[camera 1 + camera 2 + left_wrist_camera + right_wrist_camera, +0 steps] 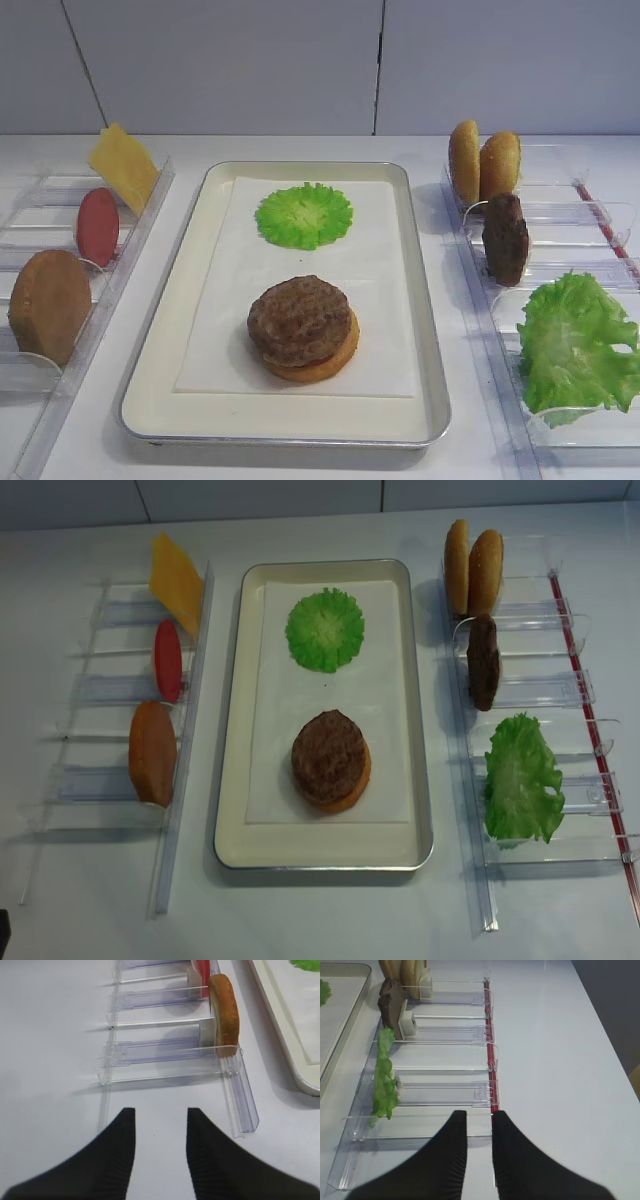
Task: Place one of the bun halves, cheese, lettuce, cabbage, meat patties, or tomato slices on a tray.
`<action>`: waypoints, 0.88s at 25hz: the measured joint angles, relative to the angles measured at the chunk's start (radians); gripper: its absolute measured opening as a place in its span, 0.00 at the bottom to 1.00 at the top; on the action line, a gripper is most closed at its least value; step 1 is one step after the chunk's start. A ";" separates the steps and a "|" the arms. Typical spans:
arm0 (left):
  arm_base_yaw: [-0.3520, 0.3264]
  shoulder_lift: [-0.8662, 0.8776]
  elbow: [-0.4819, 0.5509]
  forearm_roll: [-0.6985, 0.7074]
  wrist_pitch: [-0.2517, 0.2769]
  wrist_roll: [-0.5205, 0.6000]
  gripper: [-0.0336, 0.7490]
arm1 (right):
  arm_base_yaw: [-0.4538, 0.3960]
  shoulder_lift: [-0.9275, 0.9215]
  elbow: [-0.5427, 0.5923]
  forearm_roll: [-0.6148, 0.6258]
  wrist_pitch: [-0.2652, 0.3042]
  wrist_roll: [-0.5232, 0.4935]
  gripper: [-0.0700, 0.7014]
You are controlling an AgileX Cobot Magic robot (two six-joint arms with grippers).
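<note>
The silver tray (172,340) holds a round green cabbage leaf (304,214) at the back. Nearer the front a meat patty (299,319) lies on a bun half (322,364). The left rack carries cheese (125,165), a tomato slice (97,226) and a bun half (50,305), all on edge. In the right rack stand two bun halves (482,162), a second patty (505,238) and lettuce (575,345). My right gripper (479,1115) hovers at that rack's near end, its jaws a narrow gap apart and empty. Before the left rack my left gripper (161,1112) is open and empty.
Clear plastic racks (540,695) flank the tray on both sides, the left rack (110,730) with empty slots. A red strip (492,1060) runs along the right rack's outer edge. White tabletop (320,920) lies in front of the tray.
</note>
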 joint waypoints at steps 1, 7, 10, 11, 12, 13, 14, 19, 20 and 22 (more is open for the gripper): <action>0.000 0.000 0.000 0.000 0.000 0.000 0.34 | 0.000 0.000 0.000 0.000 0.000 0.000 0.30; 0.000 0.000 0.000 0.000 0.000 0.000 0.34 | 0.000 0.000 0.000 0.000 0.000 0.000 0.29; 0.000 0.000 0.000 0.000 0.000 0.000 0.34 | 0.000 0.000 0.000 0.000 0.000 -0.002 0.26; 0.000 0.000 0.000 0.000 0.000 0.000 0.34 | 0.000 0.000 0.000 0.000 0.000 -0.002 0.25; 0.000 0.000 0.000 0.000 0.000 0.000 0.34 | 0.000 0.000 0.000 0.000 0.000 -0.002 0.24; 0.000 0.000 0.000 0.000 0.000 0.000 0.34 | 0.000 0.000 0.000 0.000 0.000 -0.002 0.24; 0.000 0.000 0.000 0.000 0.000 0.000 0.34 | 0.000 0.000 0.000 0.000 0.000 -0.002 0.23; 0.000 0.000 0.000 0.000 0.000 0.000 0.34 | 0.000 0.000 0.000 0.000 0.000 -0.002 0.18; 0.000 0.000 0.000 0.000 0.000 0.000 0.34 | 0.000 0.000 0.000 0.000 0.000 -0.002 0.17; 0.000 0.000 0.000 0.000 0.000 0.000 0.34 | 0.000 0.000 0.000 0.000 0.000 -0.003 0.15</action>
